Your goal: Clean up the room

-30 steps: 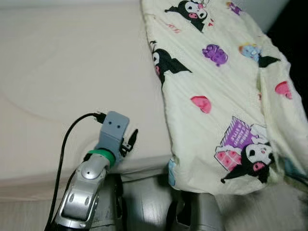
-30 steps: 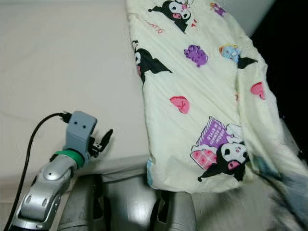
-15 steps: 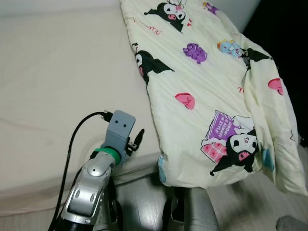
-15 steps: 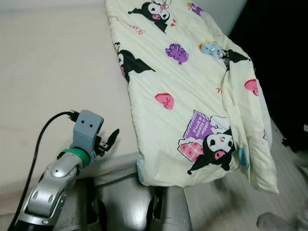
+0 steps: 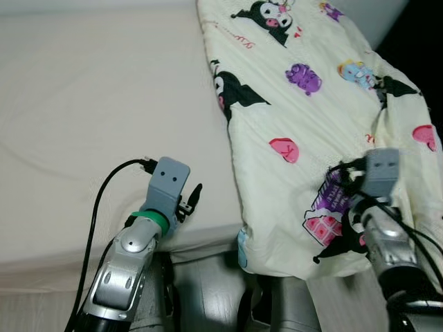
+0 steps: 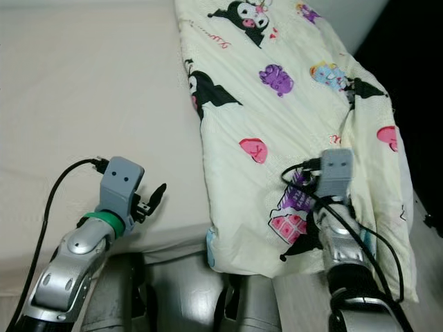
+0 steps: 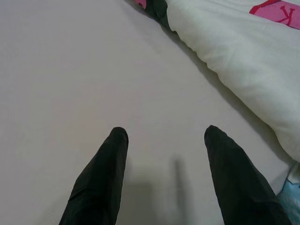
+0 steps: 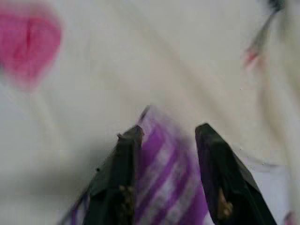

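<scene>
- Where the bed (image 5: 83,104) lies under a smooth, pale beige sheet, a quilted cream blanket (image 5: 304,131) covers its right side, soft and puffy, printed with black cartoon figures, pink hearts and a purple striped house; its lower end hangs over the bed's front edge.
- The left pincer (image 7: 164,136) hovers over the bare sheet just beside the blanket's rolled edge, its two tapered black fingers (image 7: 105,173) spread well apart with nothing between them.
- The right pincer (image 8: 165,131) sits low over the blanket at the purple striped print, its fingers (image 8: 215,164) parted with cloth showing in the gap; the picture is blurred, so whether they touch the fabric I cannot tell.
- From the head camera the right arm's grey wrist block (image 5: 381,173) stands over the blanket's lower part, black cables looping from it.
- Half a second ago that arm was out of the head views; it has since come up over the blanket. The left arm has kept its place, while the camera has shifted slightly.
</scene>
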Controlling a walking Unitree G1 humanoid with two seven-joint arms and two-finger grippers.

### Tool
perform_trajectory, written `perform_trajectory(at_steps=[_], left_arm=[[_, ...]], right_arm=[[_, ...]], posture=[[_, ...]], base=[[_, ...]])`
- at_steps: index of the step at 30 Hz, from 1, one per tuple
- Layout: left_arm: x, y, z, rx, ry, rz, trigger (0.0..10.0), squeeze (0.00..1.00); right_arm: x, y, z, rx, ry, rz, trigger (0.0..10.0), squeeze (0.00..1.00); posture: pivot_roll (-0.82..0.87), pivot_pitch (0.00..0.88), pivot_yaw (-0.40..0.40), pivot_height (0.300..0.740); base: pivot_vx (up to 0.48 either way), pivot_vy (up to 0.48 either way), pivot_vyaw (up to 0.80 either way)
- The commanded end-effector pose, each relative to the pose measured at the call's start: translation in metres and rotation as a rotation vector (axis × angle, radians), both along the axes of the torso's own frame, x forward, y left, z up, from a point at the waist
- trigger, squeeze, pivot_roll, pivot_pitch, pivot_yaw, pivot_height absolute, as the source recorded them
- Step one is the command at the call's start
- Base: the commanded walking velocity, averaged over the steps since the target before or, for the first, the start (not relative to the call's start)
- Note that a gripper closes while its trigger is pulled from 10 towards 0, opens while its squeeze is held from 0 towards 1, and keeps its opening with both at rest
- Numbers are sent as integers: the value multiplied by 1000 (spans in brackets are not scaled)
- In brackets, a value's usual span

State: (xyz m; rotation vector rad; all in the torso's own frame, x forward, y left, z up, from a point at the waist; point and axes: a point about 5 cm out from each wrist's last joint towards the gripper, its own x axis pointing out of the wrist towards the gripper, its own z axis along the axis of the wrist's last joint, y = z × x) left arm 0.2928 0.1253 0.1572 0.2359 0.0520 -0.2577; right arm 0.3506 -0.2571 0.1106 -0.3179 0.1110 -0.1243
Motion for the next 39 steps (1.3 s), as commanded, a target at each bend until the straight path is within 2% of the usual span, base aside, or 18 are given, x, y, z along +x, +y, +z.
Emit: perform_trajectory(at_steps=[1, 7, 10, 11, 13, 14, 15, 16, 20, 22, 23, 25, 28, 33, 35, 37, 38, 39], left_arm=[[-3, 12, -1, 14, 12, 42, 10000, 0], [0, 27, 2, 37, 2, 88, 10000, 0], [1, 29, 5, 37, -6, 98, 10000, 0], [1, 29, 5, 37, -6, 98, 10000, 0], [0, 28, 4, 33, -5, 98, 10000, 0], [0, 28, 4, 33, -5, 98, 10000, 0], [0, 26, 3, 28, -3, 97, 10000, 0], [0, 26, 3, 28, -3, 97, 10000, 0], [-1, 23, 2, 16, 3, 91, 10000, 0], [0, 19, 2, 9, 5, 82, 10000, 0], [0, 19, 2, 9, 5, 82, 10000, 0], [0, 17, 1, 5, 9, 75, 10000, 0], [2, 18, 0, 5, 12, 73, 10000, 0], [9, 15, 0, 4, 4, 56, 10000, 0], [11, 13, 2, -1, -5, 52, 10000, 0], [12, 12, 3, -10, -10, 51, 10000, 0], [12, 12, 2, -14, -12, 50, 10000, 0], [12, 12, 2, -14, -12, 50, 10000, 0]], right_arm=[[-5, -9, -14, -93, 101, -71, 10000, 0], [-11, -38, -10, -39, 112, -279, 10000, 0], [-36, -78, -17, -9, 145, -444, 10000, 0], [-36, -78, -17, -9, 145, -444, 10000, 0], [-76, -124, -25, -28, 194, -620, 10000, 0], [-76, -124, -25, -28, 194, -620, 10000, 0], [-108, -151, -31, -12, 227, -736, 10000, 0], [-108, -151, -31, -12, 227, -736, 10000, 0], [-163, -184, -43, 4, 293, -901, 10000, 0], [-215, -198, -61, 86, 348, -1062, 10000, 0], [-215, -198, -61, 86, 348, -1062, 10000, 0], [-258, -205, -70, 137, 357, -1231, 10000, 0], [-287, -220, -54, 121, 193, -1445, 10000, 0], [-262, -223, -36, 118, 33, -1387, 10000, 0], [-228, -216, -30, 139, -32, -1242, 10000, 0], [-167, -186, -24, 217, -136, -940, 10000, 0], [-150, -174, -22, 241, -170, -849, 10000, 0], [-150, -174, -22, 241, -170, -849, 10000, 0]], posture=[[219, 295, 0, 599], [227, 306, -3, 599], [234, 309, -4, 599], [234, 309, -4, 599], [216, 310, -8, 599], [216, 310, -8, 599], [206, 311, -13, 599], [206, 311, -13, 599], [200, 311, -13, 599], [180, 308, -10, 599], [180, 308, -10, 599], [170, 304, -8, 599], [144, 289, 0, 599], [128, 270, 2, 599], [124, 261, 0, 599], [111, 243, -7, 599], [111, 243, -7, 599], [111, 243, -7, 599]], base=[[0, 0, 0], [0, 0, 0], [0, 0, 0], [0, 0, 0], [0, 0, 0], [0, 0, 0], [0, 0, 0], [0, 0, 0], [0, 0, 0], [0, 0, 0], [0, 0, 0], [0, 0, 0], [0, 0, 0], [0, 0, 0], [0, 0, 0], [0, 0, 0], [0, 0, 0], [0, 0, 0]])
